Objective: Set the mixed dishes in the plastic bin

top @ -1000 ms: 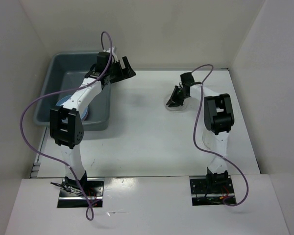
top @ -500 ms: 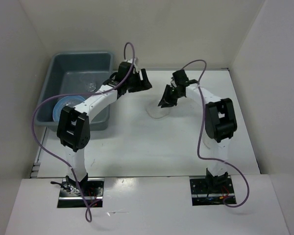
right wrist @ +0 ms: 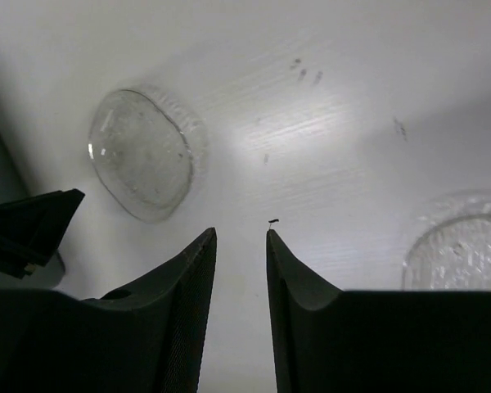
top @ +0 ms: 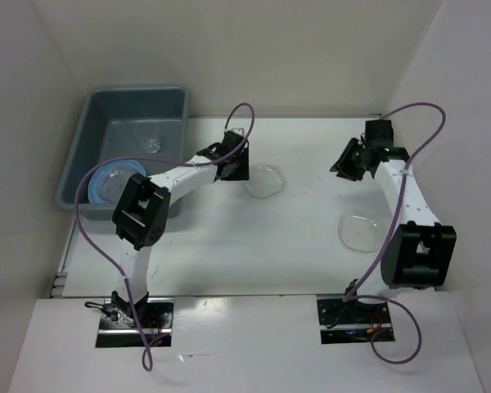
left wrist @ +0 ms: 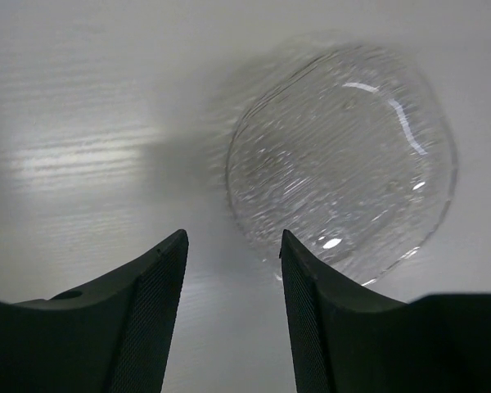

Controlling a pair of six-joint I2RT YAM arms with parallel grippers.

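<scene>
The grey-blue plastic bin stands at the back left. It holds a blue plate and a small clear cup. A clear plate lies on the table mid-way back. My left gripper is just left of it, open and empty. In the left wrist view the plate lies ahead and to the right of the gripper. My right gripper is open and empty at the back right. Its wrist view shows that plate far ahead. A second clear plate lies near the right arm.
White walls close in the table on the left, back and right. The bin's near wall is beside the left arm's elbow. The left gripper's fingertip shows at the left edge of the right wrist view.
My left arm came down to the right of the bin, up to the clear plate. My right gripper carried that plate leftward, let go and pulled back to the right.
</scene>
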